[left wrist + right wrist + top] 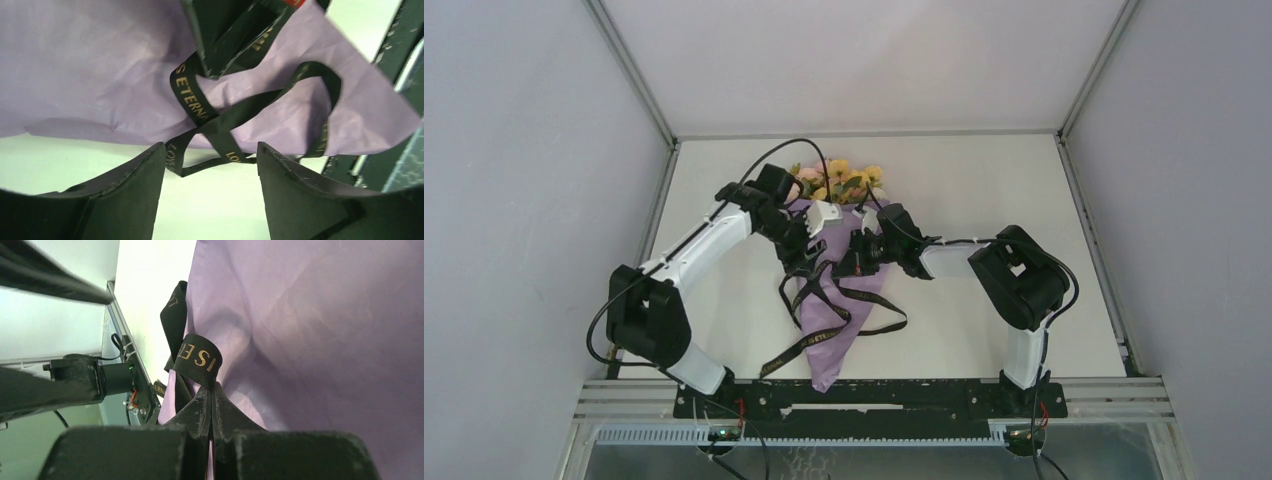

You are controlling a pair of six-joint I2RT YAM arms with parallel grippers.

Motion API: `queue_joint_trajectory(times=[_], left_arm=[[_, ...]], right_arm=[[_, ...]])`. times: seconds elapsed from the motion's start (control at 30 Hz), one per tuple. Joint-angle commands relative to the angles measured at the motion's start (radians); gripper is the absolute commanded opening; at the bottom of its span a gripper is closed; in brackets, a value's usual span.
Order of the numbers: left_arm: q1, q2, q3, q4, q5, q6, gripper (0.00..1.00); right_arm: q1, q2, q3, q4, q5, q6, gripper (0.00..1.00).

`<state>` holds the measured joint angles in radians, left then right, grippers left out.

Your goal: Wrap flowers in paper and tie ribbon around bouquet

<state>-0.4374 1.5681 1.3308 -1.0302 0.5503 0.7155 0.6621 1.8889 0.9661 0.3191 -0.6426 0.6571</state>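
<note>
Right wrist | paper point(325, 340) crinkled, lilac | ribbon point(199, 356) black loop in right claw point(211, 390)

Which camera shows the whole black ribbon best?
The top view: the ribbon lies looped across the paper, long tail showing. The left wrist shows only a crossing close up; the right wrist, one loop pinched in the right tool.

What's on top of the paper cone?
Black ribbon lies across the paper in loose crossed loops; the right claw pinches one. From above, it and the left claw cover the cone's upper part, hiding the ribbon there. Stems inside unseen.
</note>
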Motion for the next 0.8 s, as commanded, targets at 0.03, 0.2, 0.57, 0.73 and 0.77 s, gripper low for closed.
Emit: queue_joint_trajectory(times=[0.03,0.2,0.57,0.73,0.77], left_arm=[[0.004,-0.066,-0.166,0.21,-0.052,0.071,0.86],[-0.012,-0.078,-0.223,0.281,-0.018,0.138,1.0],[-0.089,-0.014,-0.276,0.409,-0.205,0.102,0.89],[-0.092,-0.004,-0.287,0.357,-0.191,0.159,0.87],[-0.093,-0.004,-0.291,0.344,-0.179,0.179,0.89]], right_arm=[[0.007,-0.052,0.023,0.034,-0.031,-0.002,0.0],[0.009,-0.063,0.023,0.021,-0.038,-0.004,0.0],[0.012,-0.086,0.016,0.048,-0.068,0.035,0.0],[-0.001,-0.107,-0.012,0.082,-0.083,0.069,0.0],[-0.001,-0.108,-0.013,0.078,-0.083,0.069,0.0]])
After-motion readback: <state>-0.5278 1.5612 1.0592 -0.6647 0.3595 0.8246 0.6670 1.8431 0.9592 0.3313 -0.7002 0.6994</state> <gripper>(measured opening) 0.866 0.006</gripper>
